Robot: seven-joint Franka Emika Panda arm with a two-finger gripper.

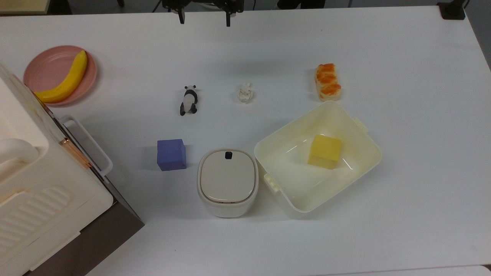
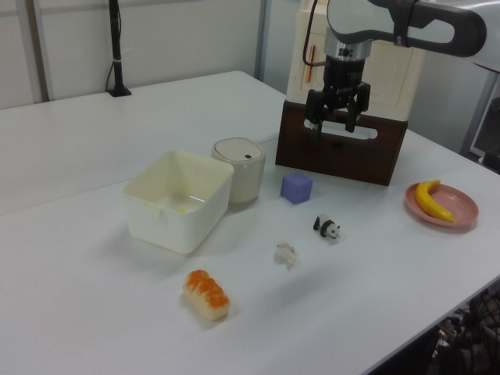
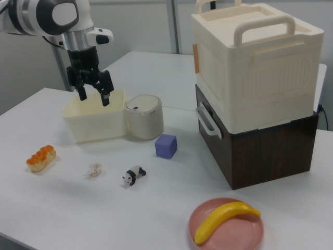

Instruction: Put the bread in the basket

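The bread (image 1: 328,81) (image 2: 206,294) (image 3: 41,158) lies flat on the white table, just outside the basket's far rim in the top view. The basket (image 1: 284,149) (image 2: 176,223) (image 3: 96,126) is a cream tub with a yellow cube (image 1: 325,151) inside. My gripper (image 1: 205,19) (image 2: 334,126) (image 3: 93,97) hangs open and empty, well above the table, at the top edge of the top view, far from the bread.
A beige lidded bin (image 1: 228,182) stands against the basket. A purple cube (image 1: 171,154), a toy panda (image 1: 188,100) and a paper wad (image 1: 244,93) lie mid-table. A banana on a pink plate (image 1: 44,71) and a cream case on a brown box (image 3: 255,88) fill the top view's left.
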